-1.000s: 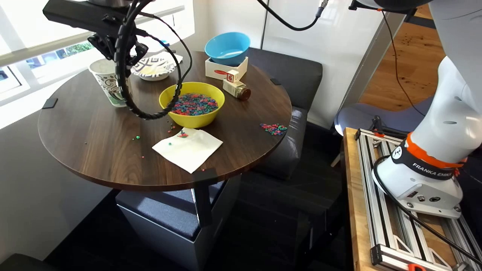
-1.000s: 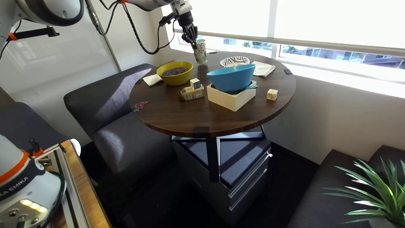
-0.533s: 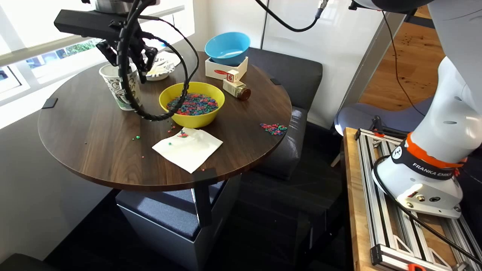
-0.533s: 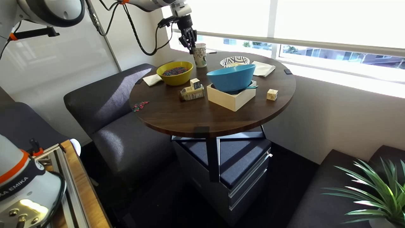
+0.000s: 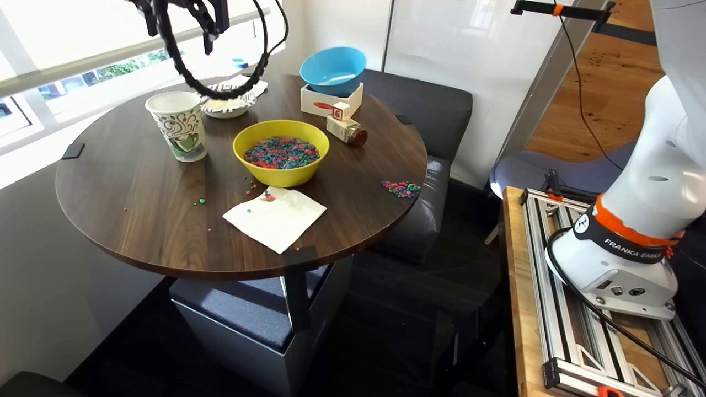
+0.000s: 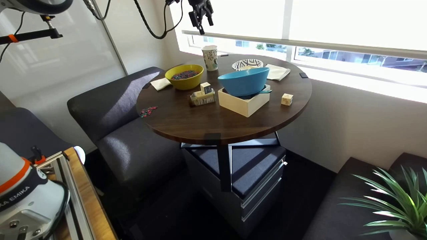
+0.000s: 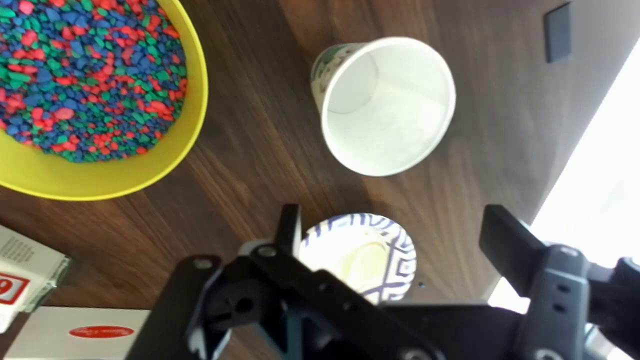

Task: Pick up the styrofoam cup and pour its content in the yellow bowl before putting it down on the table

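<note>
Watching from afar, I had the gripper (image 7: 395,229) hanging above the round dark brown wooden bench (image 5: 138,184), its fingers spread well apart with nothing between them. The tapered off-white foam cup (image 5: 181,128) with a green printed pattern stood on the bench beside the round yellow bowl (image 5: 284,177), left of it in an exterior view, not touching it. I took the gap to be there so the gripper had room around the cup without knocking the bowl. In the wrist view the cup's pale inside showed nothing that I could make out, while the bowl held plenty of small red, blue and green pieces (image 7: 110,85), so I judged the pour done and the cup put down. A few lay on the flat white paper napkin (image 5: 276,225) just beside the bowl, perhaps set there to catch spills. The cup pointed straight up: narrow base down, wider mouth on top, long axis upright. I put its apparent lean down to the viewing angle.
</note>
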Robot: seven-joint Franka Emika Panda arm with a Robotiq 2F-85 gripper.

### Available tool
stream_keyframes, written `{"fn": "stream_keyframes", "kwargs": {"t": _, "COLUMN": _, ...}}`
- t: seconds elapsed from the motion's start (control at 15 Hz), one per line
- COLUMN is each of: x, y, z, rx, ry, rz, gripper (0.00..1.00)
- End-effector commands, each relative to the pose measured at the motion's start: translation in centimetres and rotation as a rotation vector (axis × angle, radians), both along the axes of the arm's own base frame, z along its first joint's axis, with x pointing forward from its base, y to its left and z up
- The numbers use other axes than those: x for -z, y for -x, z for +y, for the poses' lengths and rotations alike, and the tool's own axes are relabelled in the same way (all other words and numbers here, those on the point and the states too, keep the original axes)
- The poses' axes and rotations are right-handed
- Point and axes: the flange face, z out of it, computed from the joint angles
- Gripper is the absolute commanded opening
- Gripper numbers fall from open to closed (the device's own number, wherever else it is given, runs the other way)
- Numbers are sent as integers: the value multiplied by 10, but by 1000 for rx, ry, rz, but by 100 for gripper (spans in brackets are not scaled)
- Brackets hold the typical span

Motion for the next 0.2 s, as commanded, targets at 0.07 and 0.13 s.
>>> {"fn": "stream_keyframes", "kwargs": {"t": 0.07, "x": -35, "y": 5, "z": -11, "rx": -90, "ry": -23, "rz": -75, "gripper": 100}}
{"fn": "stream_keyframes", "kwargs": {"t": 0.13, "x": -47, "y": 8, "z": -16, "rx": -100, "ry": -22, "rz": -92, "gripper": 100}}
